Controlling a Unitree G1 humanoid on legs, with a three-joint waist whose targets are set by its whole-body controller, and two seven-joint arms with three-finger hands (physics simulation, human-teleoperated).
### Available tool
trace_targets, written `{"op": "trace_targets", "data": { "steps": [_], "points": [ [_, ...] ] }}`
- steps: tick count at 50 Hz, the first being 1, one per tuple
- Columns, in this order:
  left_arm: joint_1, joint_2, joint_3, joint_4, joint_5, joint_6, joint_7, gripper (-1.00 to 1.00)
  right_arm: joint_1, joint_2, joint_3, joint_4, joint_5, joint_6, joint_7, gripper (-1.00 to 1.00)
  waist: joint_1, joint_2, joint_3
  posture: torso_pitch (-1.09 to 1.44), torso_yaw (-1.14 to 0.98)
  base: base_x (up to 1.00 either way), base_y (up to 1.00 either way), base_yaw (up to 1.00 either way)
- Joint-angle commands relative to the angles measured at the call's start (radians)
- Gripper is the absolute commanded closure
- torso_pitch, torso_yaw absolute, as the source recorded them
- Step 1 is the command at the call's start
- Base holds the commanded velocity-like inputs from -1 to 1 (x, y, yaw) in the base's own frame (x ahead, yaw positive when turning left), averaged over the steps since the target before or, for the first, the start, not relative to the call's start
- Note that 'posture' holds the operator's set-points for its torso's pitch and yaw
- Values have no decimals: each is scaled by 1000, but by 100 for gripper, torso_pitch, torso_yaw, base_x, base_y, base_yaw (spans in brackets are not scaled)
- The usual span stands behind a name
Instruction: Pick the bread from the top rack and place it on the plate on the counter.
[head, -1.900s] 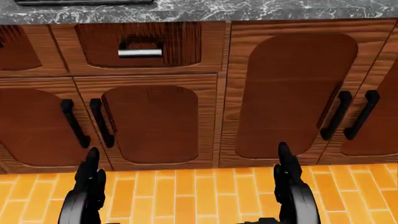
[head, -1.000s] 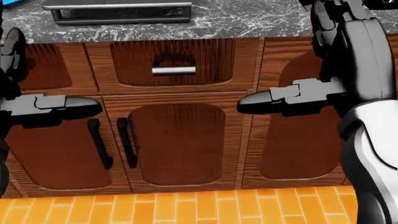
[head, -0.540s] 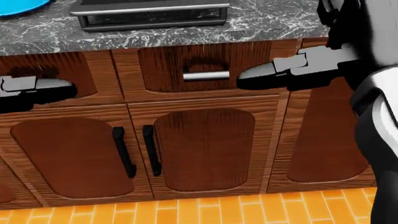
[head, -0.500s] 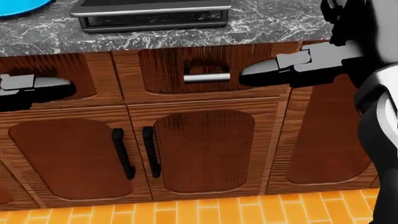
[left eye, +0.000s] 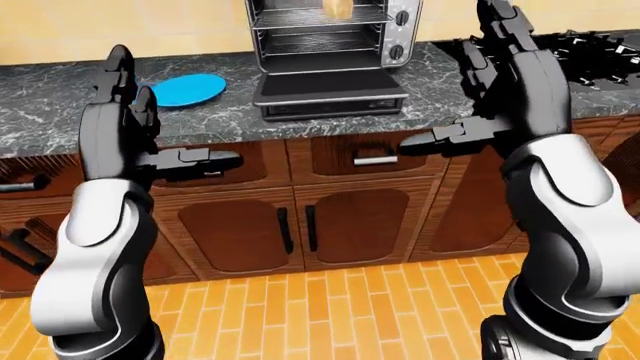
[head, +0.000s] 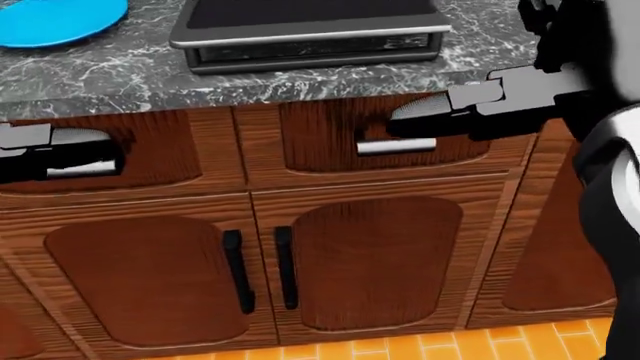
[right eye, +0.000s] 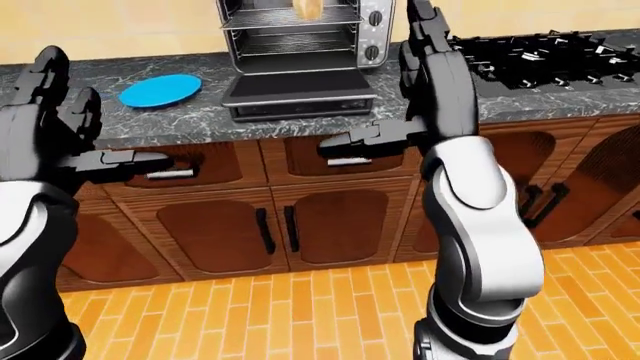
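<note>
A dark marbled countertop is seen running across the eye views, above wooden cabinets with arched door panels. A toaster oven is set on it, its door folded down flat and wire racks visible inside; two knobs are stacked on its right side. A black gas stove is fitted into the countertop to the right. A silver drawer handle is mounted below the oven, and paired black vertical handles are fixed on the doors beneath. The floor is laid with orange brick-pattern tiles.
</note>
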Motion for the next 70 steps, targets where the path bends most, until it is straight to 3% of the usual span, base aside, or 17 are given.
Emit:
{"op": "trace_targets", "data": {
  "steps": [1, 8, 16, 19, 21, 23, 35, 40, 41, 44, 50, 53, 54, 62, 65, 66, 70],
  "points": [
    [-30, 11, -1, -33, 0, -38, -8, -100, -45, -14, -20, -27, -9, -27, -10, -100, -3, -2, -18, 0, 0, 14, 35, 0],
    [-32, 14, 8, -40, -4, -30, -7, -100, -49, -17, -19, -30, -9, -23, -6, -100, 8, -88, -21, 0, 0, 15, 35, 0],
    [-41, 18, 5, -42, -4, -24, -5, -100, -56, -26, -27, -40, 0, -17, -6, -100, -6, -65, -17, 0, 0, 23, 36, 0],
    [-40, 15, -1, -44, 0, -24, -5, -100, -53, -28, -30, -46, 4, -20, -7, -100, -24, -12, -3, 0, 0, 38, 35, 0],
    [-43, 15, -2, -43, 2, -23, -5, -100, -50, -28, -33, -50, 7, -19, -10, -100, -27, 72, -25, 0, 0, 45, 34, 0],
    [-42, 16, -4, -41, 6, -26, -7, -100, -56, -32, -33, -52, 9, -12, -10, -100, -24, 46, 2, 0, 0, 44, 32, 0],
    [-25, 13, 8, -51, 7, -28, -14, -100, -75, -44, -26, -57, 0, 5, -6, -100, 12, -10, -22, 0, 0, 35, 13, 0],
    [-31, 13, 4, -44, 11, -30, -13, -100, -91, -44, -27, -61, 0, 12, -3, -100, 22, -68, -30, 0, 0, 30, 6, 0],
    [-36, 15, 4, -44, 11, -28, -12, -100, -93, -49, -21, -56, -6, 9, -2, -100, 21, -52, -26, 0, 0, 20, 4, 0],
    [-40, 15, 3, -41, 10, -29, -13, -100, -111, -47, -25, -56, -12, 5, -9, -100, 22, -90, 7, 0, 0, 0, 0, 0],
    [-40, 15, 1, -38, 12, -32, -14, -100, -139, -60, -29, -59, -1, 27, -12, -100, 15, -71, 27, 0, 0, 0, 0, 0],
    [-36, 15, 6, -44, 9, -29, -15, -100, -135, -64, -24, -62, -5, 23, -7, -100, 9, 12, -18, 0, 0, 3, 4, 0],
    [-32, 16, 7, -46, 9, -29, -16, -100, -132, -64, -24, -63, -7, 18, -5, -100, 6, -20, -27, 0, 0, 12, 14, 0],
    [-35, 20, 11, -49, 6, -25, -13, -100, -132, -56, -35, -81, 3, 26, -7, -100, 21, -32, 7, 0, 0, 11, 10, 0],
    [-31, 20, 10, -47, 7, -28, -13, -100, -124, -58, -28, -77, -1, 14, -11, -100, 29, -96, -9, 0, 0, 0, 0, 0],
    [-31, 19, 11, -46, 8, -29, -12, -100, -125, -58, -29, -79, 0, 16, -10, -100, 20, -54, 7, 0, 0, 0, 0, 0],
    [-25, 16, 7, -45, 12, -34, -13, -100, -124, -64, -18, -81, -12, 16, 0, -100, 9, -25, -33, 0, 0, 0, 3, 0]
  ]
}}
